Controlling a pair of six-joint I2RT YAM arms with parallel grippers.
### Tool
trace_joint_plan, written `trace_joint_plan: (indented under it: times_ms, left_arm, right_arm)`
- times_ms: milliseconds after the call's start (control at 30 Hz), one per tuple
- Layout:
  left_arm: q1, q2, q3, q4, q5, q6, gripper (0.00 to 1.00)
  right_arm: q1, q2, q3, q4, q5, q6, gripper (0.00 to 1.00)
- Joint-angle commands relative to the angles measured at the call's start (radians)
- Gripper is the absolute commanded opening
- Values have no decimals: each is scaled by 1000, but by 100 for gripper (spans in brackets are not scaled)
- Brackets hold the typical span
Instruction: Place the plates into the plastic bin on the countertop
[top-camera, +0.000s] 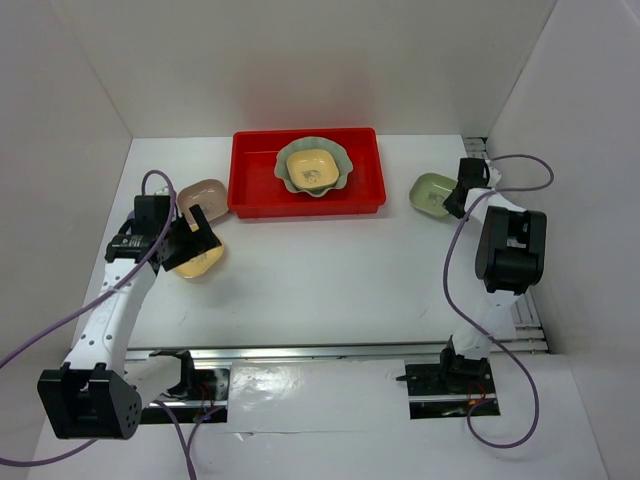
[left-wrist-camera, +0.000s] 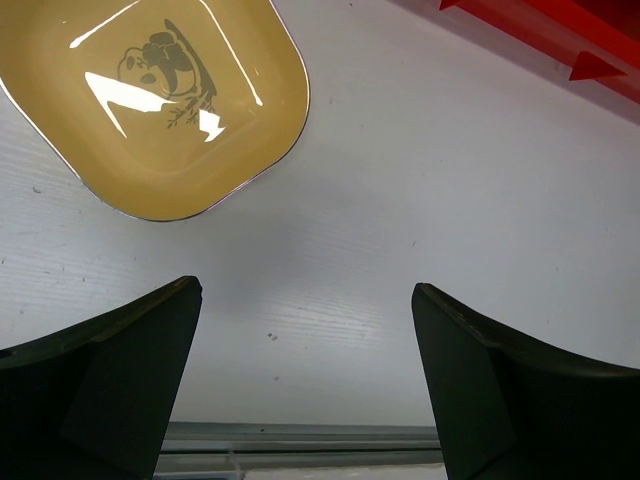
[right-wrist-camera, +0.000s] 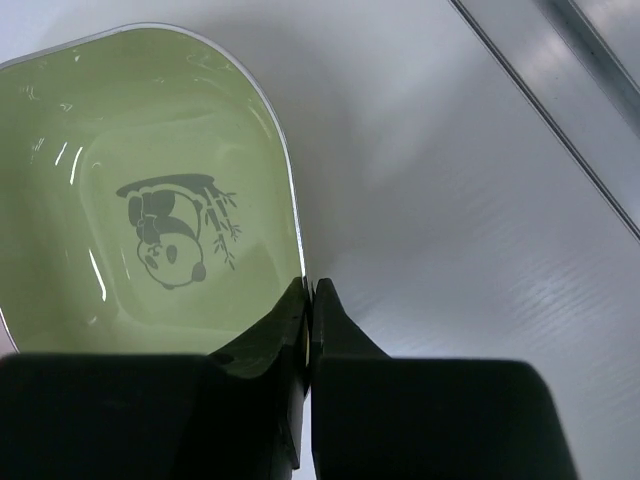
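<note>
One green plate (right-wrist-camera: 150, 200), rim nipped by right tool (right-wrist-camera: 310, 296)

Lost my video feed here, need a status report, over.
Right gripper shut on green plate rim. Left gripper open, yellow plate just ahead, not held. Nothing between green plate and red bin.

Left arm: reaches forward over the counter's left side, wrist angled down. Left gripper (top-camera: 197, 243) has its fingers (left-wrist-camera: 120, 370) spread wide, holding nothing. Right arm: extended to far right, elbow raised. Right gripper (top-camera: 455, 203) has its fingers (right-wrist-camera: 270, 345) pinched on the green plate (right-wrist-camera: 150, 200) rim.
</note>
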Motion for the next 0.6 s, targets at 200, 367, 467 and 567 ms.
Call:
trace_joint_plan:
  times_ms: [200, 367, 467, 567]
  left_arm:
    - [5, -35, 2, 29, 25, -7, 100]
    - [5, -55, 2, 29, 25, -7, 100]
    - [5, -73, 2, 29, 16, -7, 100]
    - [5, -74, -7, 38, 16, -7, 100]
  right_arm:
    - [52, -63, 184, -92, 225, 135, 0]
    - [130, -98, 351, -136, 316, 136, 0]
    - [194, -138, 375, -93, 281, 93, 0]
    - [263, -179, 326, 67, 75, -10, 0]
